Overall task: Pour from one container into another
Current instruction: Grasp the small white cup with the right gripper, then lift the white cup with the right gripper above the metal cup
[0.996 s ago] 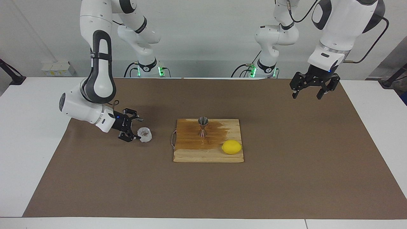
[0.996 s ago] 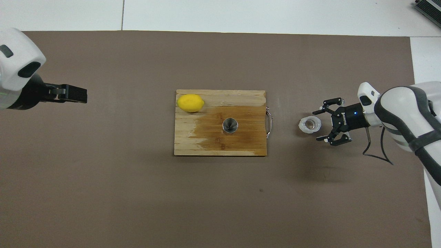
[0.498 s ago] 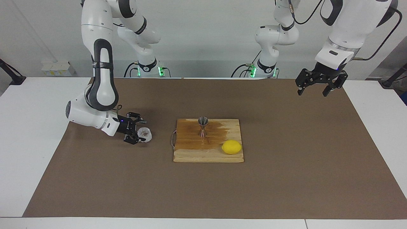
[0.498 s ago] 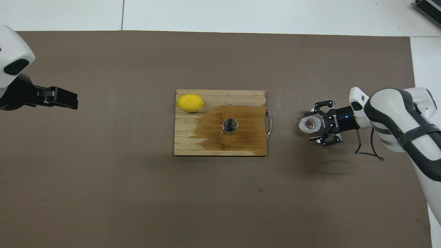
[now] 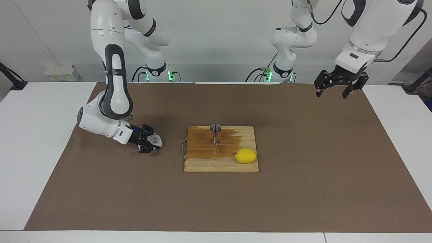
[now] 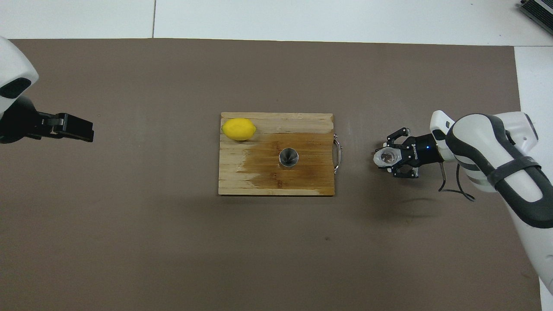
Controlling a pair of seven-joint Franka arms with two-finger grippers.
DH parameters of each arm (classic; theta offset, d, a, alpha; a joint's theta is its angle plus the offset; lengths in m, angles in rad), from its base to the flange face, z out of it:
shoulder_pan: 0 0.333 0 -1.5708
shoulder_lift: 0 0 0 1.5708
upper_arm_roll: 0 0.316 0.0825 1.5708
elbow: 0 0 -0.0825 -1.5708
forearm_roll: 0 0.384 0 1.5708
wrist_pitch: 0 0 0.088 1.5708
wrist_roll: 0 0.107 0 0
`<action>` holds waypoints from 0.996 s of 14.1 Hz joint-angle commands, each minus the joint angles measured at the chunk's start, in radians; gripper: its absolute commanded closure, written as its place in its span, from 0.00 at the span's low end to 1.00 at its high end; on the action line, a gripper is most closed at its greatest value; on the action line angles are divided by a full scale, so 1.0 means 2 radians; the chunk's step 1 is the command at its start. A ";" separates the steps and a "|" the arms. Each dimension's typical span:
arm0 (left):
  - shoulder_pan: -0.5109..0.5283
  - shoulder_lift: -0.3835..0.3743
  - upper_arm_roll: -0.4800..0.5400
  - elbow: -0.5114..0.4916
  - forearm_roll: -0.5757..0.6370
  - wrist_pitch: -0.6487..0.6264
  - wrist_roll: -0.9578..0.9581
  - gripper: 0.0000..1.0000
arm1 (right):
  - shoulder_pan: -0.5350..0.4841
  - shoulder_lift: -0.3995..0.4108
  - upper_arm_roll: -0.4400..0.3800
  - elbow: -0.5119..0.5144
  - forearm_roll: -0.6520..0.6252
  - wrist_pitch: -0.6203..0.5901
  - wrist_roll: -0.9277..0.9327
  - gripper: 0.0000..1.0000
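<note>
A: Right gripper point(image 5: 151, 143)?
B: Fingers clamped on the squat whitish crinkled cup point(image 5: 155, 141), on the brown mat beside the wooden board point(image 5: 221, 165).
A: Left gripper point(image 5: 340, 88)?
B: Waits raised, fingers apart. Steel hourglass jigger point(image 5: 215, 134) upright on board.

You see a crinkled, translucent plastic cup point(image 5: 155, 141), a shiny polished steel jigger point(image 5: 215, 134), and a rough slatted wooden board point(image 5: 221, 165), partly stained darker, with a thin metal handle point(image 6: 338, 153). The lemon point(image 5: 246, 156) looks smooth and waxy; the brown mat point(image 5: 303, 189) is matt.
</note>
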 commanded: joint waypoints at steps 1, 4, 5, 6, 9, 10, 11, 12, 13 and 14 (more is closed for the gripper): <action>0.005 -0.014 -0.003 -0.015 0.006 -0.002 0.002 0.00 | 0.022 -0.034 0.003 0.004 0.007 0.006 0.069 1.00; 0.005 -0.014 -0.003 -0.015 0.006 -0.003 0.002 0.00 | 0.068 -0.057 0.003 0.022 -0.021 0.006 0.177 1.00; 0.005 -0.014 -0.003 -0.015 0.006 -0.003 0.002 0.00 | 0.083 -0.058 0.003 0.032 -0.027 0.006 0.211 1.00; 0.005 -0.014 -0.003 -0.015 0.006 -0.003 0.002 0.00 | 0.101 -0.059 0.003 0.041 -0.029 0.006 0.243 1.00; 0.005 -0.014 -0.003 -0.015 0.006 -0.003 0.002 0.00 | 0.155 -0.073 0.004 0.069 -0.087 0.021 0.359 1.00; 0.005 -0.014 -0.003 -0.015 0.006 -0.003 0.002 0.00 | 0.180 -0.075 0.004 0.084 -0.124 0.024 0.411 1.00; 0.005 -0.014 -0.003 -0.015 0.006 -0.003 0.002 0.00 | 0.197 -0.074 0.004 0.099 -0.150 0.024 0.453 1.00; 0.005 -0.014 -0.003 -0.015 0.006 -0.003 0.002 0.00 | 0.216 -0.072 0.004 0.110 -0.178 0.025 0.490 1.00; 0.005 -0.014 -0.003 -0.015 0.006 -0.003 0.002 0.00 | 0.235 -0.071 0.004 0.115 -0.212 0.031 0.514 1.00; 0.005 -0.014 -0.003 -0.015 0.006 -0.003 0.002 0.00 | 0.243 -0.071 0.004 0.115 -0.240 0.038 0.537 1.00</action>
